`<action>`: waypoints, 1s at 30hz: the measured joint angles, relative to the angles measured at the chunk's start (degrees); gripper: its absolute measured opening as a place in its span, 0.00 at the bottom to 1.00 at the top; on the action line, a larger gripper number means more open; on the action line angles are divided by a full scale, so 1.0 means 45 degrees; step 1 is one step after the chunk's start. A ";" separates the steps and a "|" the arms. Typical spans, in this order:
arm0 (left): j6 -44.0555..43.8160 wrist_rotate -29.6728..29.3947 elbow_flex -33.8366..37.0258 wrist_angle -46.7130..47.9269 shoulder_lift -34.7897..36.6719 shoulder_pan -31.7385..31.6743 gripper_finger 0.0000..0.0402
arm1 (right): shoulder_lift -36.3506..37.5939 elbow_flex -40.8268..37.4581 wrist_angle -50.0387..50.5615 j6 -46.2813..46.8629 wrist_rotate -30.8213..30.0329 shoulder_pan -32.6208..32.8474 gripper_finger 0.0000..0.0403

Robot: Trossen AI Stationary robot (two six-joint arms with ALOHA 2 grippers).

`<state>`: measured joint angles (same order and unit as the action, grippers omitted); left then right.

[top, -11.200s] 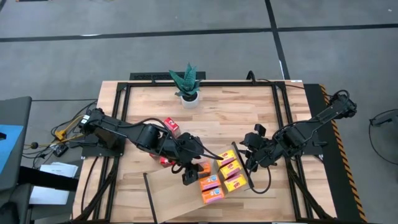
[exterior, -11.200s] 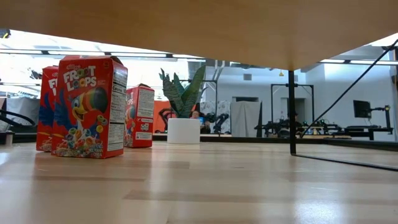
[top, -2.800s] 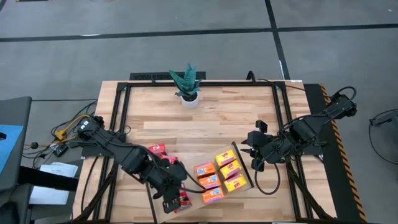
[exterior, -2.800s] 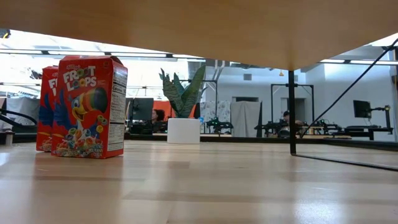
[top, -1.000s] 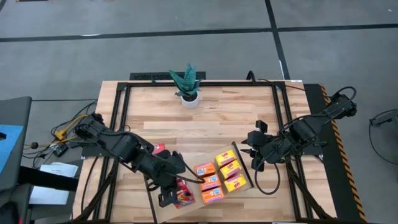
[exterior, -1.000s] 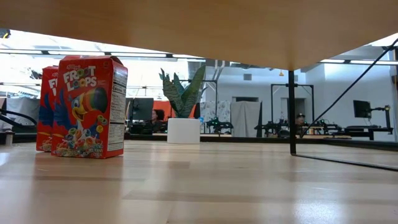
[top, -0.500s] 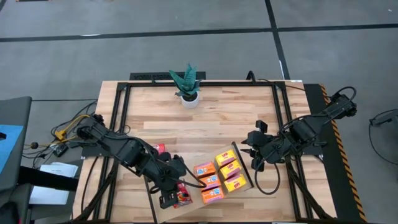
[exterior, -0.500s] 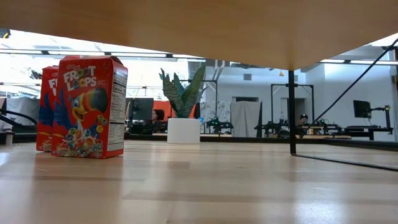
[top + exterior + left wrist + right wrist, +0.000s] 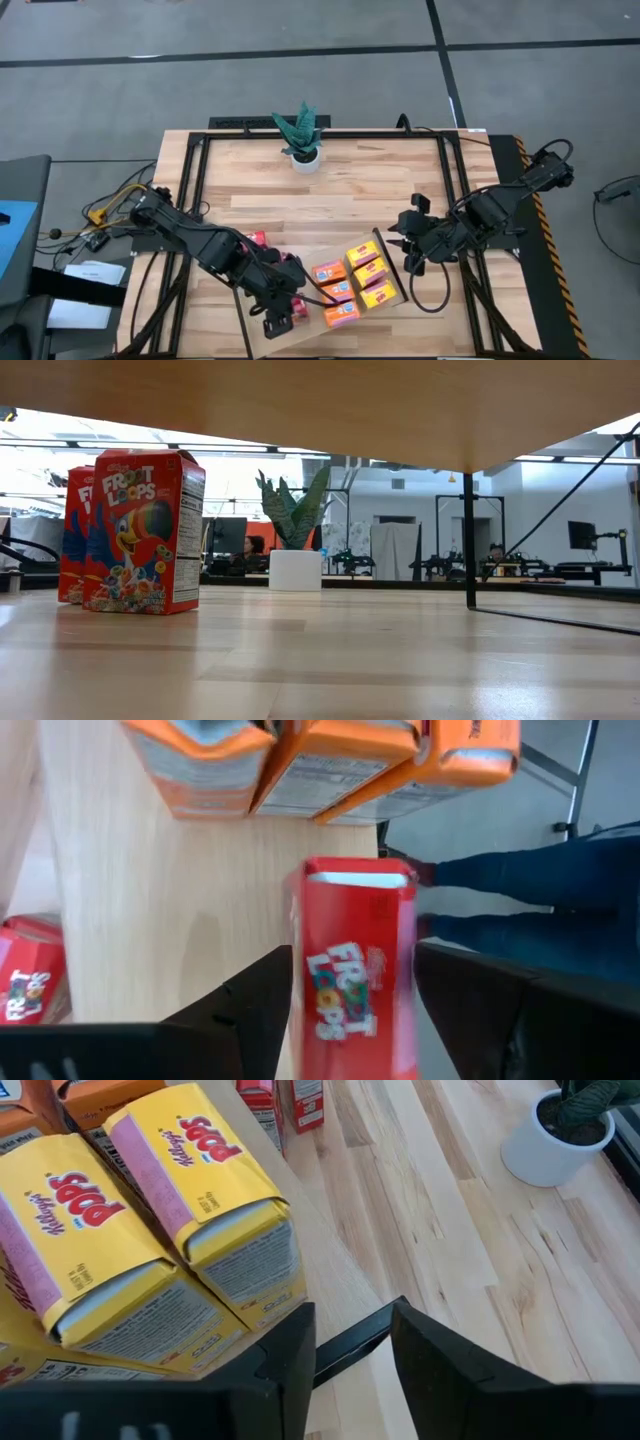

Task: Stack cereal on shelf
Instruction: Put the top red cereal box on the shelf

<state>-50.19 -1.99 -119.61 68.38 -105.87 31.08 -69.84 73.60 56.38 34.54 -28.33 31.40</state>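
My left gripper [image 9: 283, 320] is over the shelf [image 9: 310, 340], a light-wood board with black end rails, shut on a red cereal box [image 9: 355, 970]. Orange boxes [image 9: 335, 282] and yellow boxes [image 9: 368, 258] stand in rows on the board to its right. Two more red boxes [image 9: 140, 530] stand on their bases on the tabletop. My right gripper [image 9: 405, 258] is at the shelf's right rail [image 9: 350, 1345], part open beside it. The low view looks under the board [image 9: 320, 410]. My left gripper pinches the red box between its two fingers [image 9: 260, 1000], one on each broad face [image 9: 345, 990]. The box's white-edged end [image 9: 358, 878] points away from the wrist, toward the orange boxes. Whether the box touches the board, I cannot tell. My right gripper has the thin black rail [image 9: 350, 1345] beyond its two empty fingers [image 9: 430, 1350]. The rail runs slantwise beyond the gap, just beside the yellow boxes [image 9: 200, 1200].
A potted plant [image 9: 303, 140] stands near the table's far edge. Black frame bars [image 9: 452, 190] run along the tabletop's sides. A shelf leg [image 9: 468, 540] stands on the table. A person's legs [image 9: 540, 910] show beyond the table. Bare wood [image 9: 350, 200] lies between plant and shelf.
My left arm has swung a little toward the table's right. The red box in its hold has turned, so less of its printed face shows from above, and it now sits closer to the orange boxes. The right arm has kept still.
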 joint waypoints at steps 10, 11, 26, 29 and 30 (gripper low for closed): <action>-0.0321 0.0593 0.0005 -0.0224 0.0071 -0.0003 0.50 | 0.0000 0.0000 -0.0056 0.0001 0.0000 0.0000 0.39; -0.0321 0.0649 0.0005 -0.0293 0.0075 -0.0003 0.50 | 0.0000 0.0000 -0.0071 0.0003 -0.0001 0.0000 0.39; -0.0979 0.2713 0.0005 -0.0357 0.0152 -0.0227 0.50 | 0.0000 0.0000 -0.0071 0.0020 0.0004 0.0000 0.41; -0.1210 0.3053 -0.0084 -0.0353 0.0234 -0.0336 0.50 | 0.0000 0.0000 -0.0084 0.0020 0.0004 0.0000 0.40; -0.1233 0.3097 -0.0175 -0.0207 0.0239 -0.0354 0.50 | 0.0000 0.0000 -0.0098 0.0018 0.0004 0.0000 0.40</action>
<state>-55.74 11.95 -120.40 67.45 -104.80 29.49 -69.84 73.60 55.94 34.62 -28.32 31.40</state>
